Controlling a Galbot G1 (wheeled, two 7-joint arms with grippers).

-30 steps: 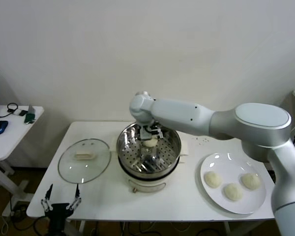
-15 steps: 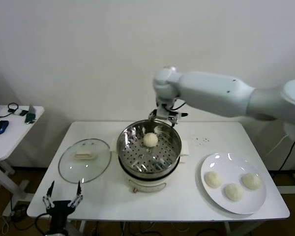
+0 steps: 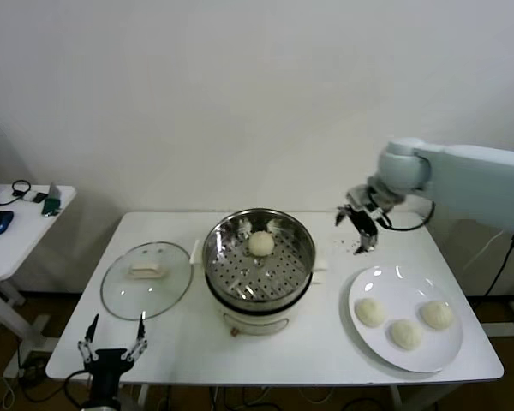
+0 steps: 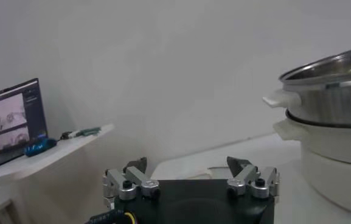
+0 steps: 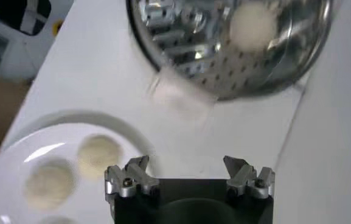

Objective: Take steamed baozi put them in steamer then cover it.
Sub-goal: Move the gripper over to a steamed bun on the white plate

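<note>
The steel steamer (image 3: 259, 261) stands on its white base at the table's middle. One off-white baozi (image 3: 261, 243) lies on the perforated tray at its far side; it also shows in the right wrist view (image 5: 252, 24). Three baozi (image 3: 370, 312) (image 3: 405, 334) (image 3: 437, 315) lie on the white plate (image 3: 385, 287) at the right. My right gripper (image 3: 360, 229) is open and empty, in the air between steamer and plate. My left gripper (image 3: 112, 342) is open and empty, held up at the table's front left corner. The glass lid (image 3: 146, 279) lies left of the steamer.
A side table (image 3: 17, 224) at the far left holds a mouse, cables and a laptop edge. The wall stands close behind the main table. In the left wrist view the steamer (image 4: 333, 103) rises to one side and a laptop (image 4: 11, 125) sits farther off.
My right gripper let go of the baozi in the steamer, rose, and swung right to above the table between steamer and plate. The left arm has not moved.
</note>
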